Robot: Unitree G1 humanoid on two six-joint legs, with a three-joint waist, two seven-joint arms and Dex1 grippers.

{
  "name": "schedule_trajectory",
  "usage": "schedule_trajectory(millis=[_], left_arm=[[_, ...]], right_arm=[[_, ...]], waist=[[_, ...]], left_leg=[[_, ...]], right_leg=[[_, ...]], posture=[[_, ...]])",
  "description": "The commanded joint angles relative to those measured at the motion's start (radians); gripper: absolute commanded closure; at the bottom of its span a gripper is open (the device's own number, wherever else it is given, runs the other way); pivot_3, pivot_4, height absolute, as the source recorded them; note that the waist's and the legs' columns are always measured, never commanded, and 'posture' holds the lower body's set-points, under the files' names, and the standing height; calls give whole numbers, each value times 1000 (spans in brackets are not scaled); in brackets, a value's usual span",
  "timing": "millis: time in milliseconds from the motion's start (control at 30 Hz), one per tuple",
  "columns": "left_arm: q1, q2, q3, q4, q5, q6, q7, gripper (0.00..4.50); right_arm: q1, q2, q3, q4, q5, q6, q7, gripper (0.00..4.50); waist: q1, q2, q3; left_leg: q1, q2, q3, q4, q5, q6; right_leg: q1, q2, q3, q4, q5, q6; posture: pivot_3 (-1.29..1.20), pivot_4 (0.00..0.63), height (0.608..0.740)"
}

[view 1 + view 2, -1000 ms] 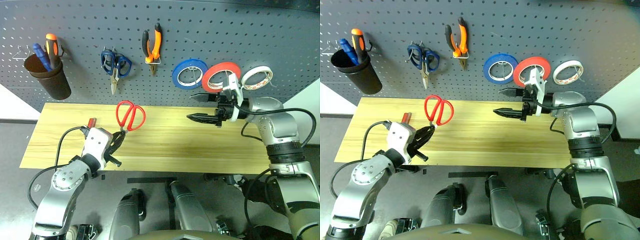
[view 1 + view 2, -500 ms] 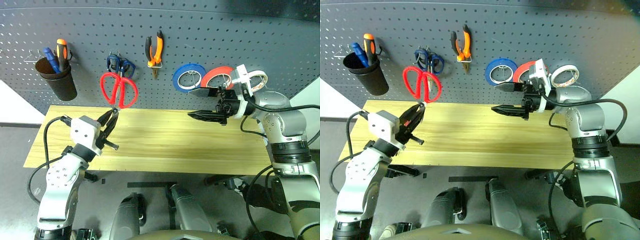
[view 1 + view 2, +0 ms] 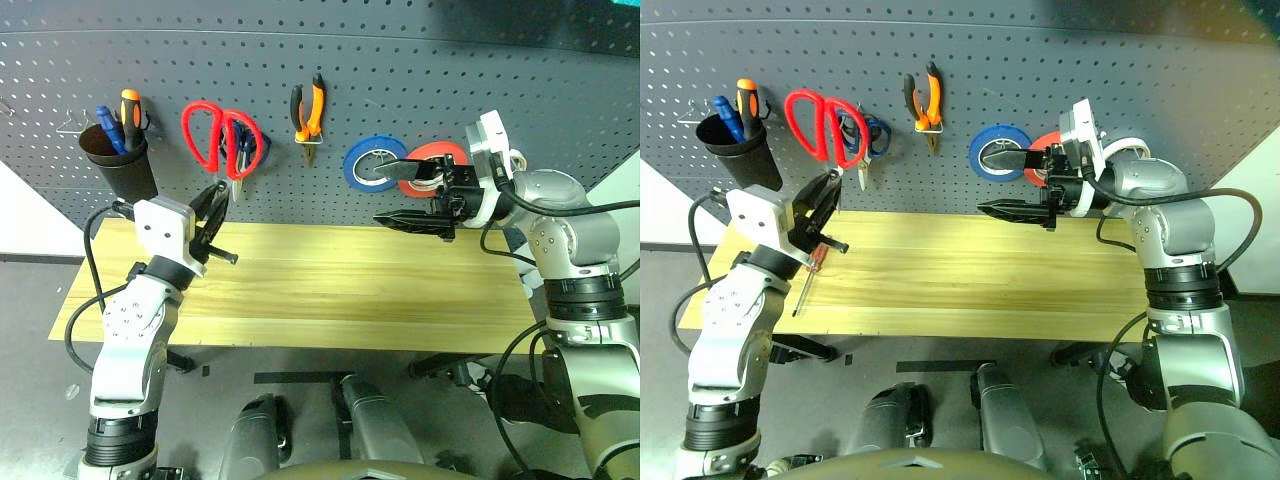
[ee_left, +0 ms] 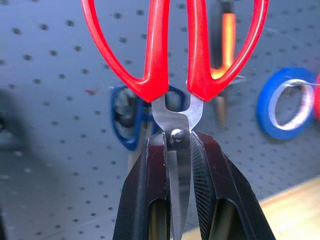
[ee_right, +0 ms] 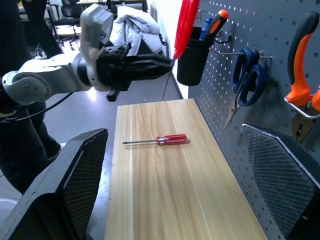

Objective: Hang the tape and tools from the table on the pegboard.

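Observation:
My left gripper [image 3: 218,196] is shut on the blades of the red-handled scissors [image 4: 157,60]. It holds them handles-up short of the pegboard [image 3: 420,60], right in front of the blue scissors. The pliers [image 3: 307,105] hang on a hook further right. The red-handled screwdriver [image 5: 171,139] lies on the table [image 3: 350,290] below my left arm. My right gripper [image 3: 401,195] stands open and empty in front of the blue and red rolls. The whitish tape [image 3: 1132,146] hangs on the board, mostly hidden behind my right wrist.
A black cup [image 3: 122,168] with a blue and an orange screwdriver hangs at the board's left. Blue scissors [image 3: 876,131] hang behind the red ones. A blue roll [image 3: 372,162] and a red-orange roll [image 3: 441,157] hang side by side.
My left gripper has lifted the red scissors off the table and up toward the pegboard, over the blue scissors. My right gripper rose a little, still open. The head view has tilted up.

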Motion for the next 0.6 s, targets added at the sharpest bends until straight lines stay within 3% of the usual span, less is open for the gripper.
schedule_trajectory(millis=[33,600], left_arm=[[-38,-10,5,28,13,17,32,4229],[-194,-80,-28,224,9,67,65,4229]], right_arm=[[-28,-11,-34,-25,15,-12,-6,0],[-80,32,-46,10,15,-34,-77,0]], waist=[[0,0,-1],[1,0,-10]], left_leg=[[1,0,0,0,0,0],[5,0,2,0,0,0]], right_leg=[[1,0,0,0,0,0],[3,0,2,3,0,0]], posture=[[-63,129,734],[-66,116,734]])
